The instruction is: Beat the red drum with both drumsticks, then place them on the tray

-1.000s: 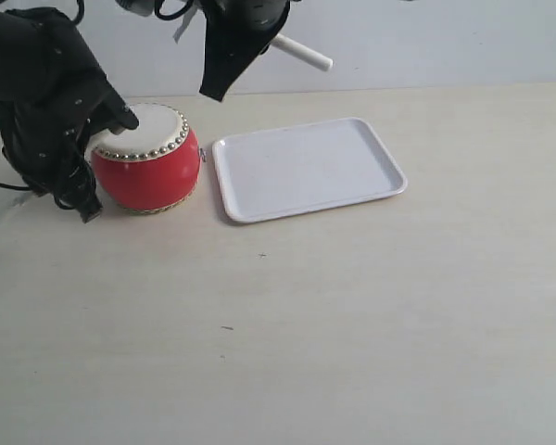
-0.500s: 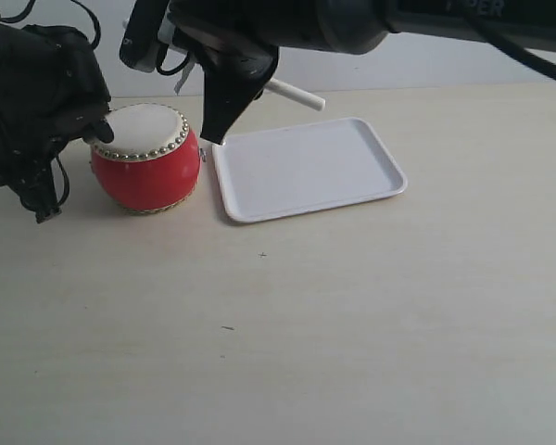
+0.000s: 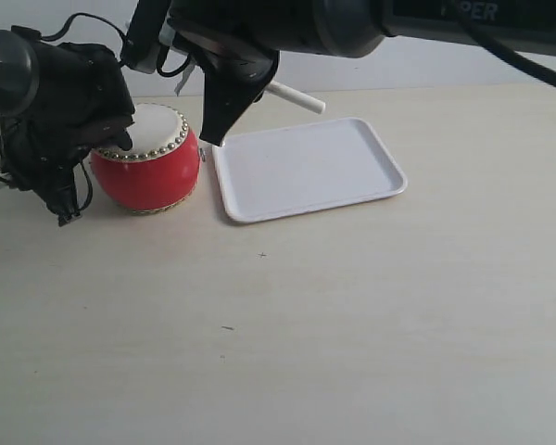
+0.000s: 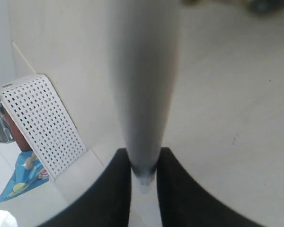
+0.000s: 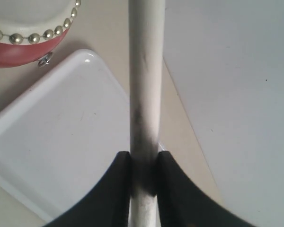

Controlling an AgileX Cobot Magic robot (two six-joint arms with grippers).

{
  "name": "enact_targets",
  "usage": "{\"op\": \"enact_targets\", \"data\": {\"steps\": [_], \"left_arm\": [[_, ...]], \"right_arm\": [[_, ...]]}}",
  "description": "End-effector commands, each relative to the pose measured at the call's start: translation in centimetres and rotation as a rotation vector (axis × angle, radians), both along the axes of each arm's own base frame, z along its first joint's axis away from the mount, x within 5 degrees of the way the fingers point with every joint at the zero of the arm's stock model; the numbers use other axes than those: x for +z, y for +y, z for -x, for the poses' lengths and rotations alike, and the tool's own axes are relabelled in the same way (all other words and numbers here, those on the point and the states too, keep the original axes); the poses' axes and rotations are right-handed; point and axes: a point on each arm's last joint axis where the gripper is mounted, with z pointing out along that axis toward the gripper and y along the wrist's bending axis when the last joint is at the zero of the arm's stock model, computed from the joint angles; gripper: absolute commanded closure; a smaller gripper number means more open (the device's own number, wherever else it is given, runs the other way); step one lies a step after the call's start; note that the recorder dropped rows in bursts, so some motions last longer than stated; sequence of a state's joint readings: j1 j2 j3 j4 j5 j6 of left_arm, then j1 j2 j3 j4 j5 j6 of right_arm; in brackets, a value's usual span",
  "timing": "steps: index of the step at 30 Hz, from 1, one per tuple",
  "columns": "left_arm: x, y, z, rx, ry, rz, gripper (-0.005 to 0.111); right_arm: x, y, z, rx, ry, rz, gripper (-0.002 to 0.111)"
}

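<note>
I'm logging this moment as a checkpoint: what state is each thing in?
red drum: upright, skin up.
tray: flat on the table, empty.
left drumstick: clamped in left gripper.
right drumstick: clamped in right gripper, raised.
left gripper: shut on left drumstick.
right gripper: shut on right drumstick.

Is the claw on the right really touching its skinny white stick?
Touching. The right wrist view shows the right gripper's two black fingers pressed against both sides of the slim cream-white wooden drumstick, no gap.
</note>
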State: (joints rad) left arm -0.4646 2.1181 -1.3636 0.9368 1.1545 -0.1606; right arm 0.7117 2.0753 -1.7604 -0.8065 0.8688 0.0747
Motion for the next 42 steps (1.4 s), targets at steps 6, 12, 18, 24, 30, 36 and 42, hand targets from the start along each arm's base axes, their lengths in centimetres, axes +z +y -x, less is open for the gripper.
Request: {"op": "enact_targets", "data": {"steps": [6,12,18,24,30,36,42], "left_arm": [[6.2,0.3,0.6,-0.008,-0.152,0.043,0.107],[14.2,1.3,3.0,-0.005,-0.345,0.184,0.107],[16.3,0.9,4.0,-0.031,-0.410,0.342,0.107],[15.4,0.3,3.8,-0.023,-0.381,0.395,0.107],[11.7,-0.3,2.4,-0.005,-0.283,0.353,0.107],[4.7,-1.0,0.7,0.011,-0.117,0.245,0.107],[-0.6,-0.4,0.3,0.030,0.031,0.044,0.107]], "right_arm": [[0.0,0.0,-0.2,0.003,-0.012,-0.002,0.108],[-5.1,0.8,-1.0,-0.016,0.078,0.046,0.108],[-9.7,1.1,-1.4,0.000,0.149,0.128,0.108],[-9.2,0.9,-1.5,0.002,0.134,0.152,0.108],[-4.1,-0.3,-1.0,-0.043,0.047,0.170,0.108],[1.9,-1.3,0.2,-0.047,-0.050,0.079,0.108],[4.6,-1.9,0.9,-0.048,-0.095,0.041,0.108]]}}
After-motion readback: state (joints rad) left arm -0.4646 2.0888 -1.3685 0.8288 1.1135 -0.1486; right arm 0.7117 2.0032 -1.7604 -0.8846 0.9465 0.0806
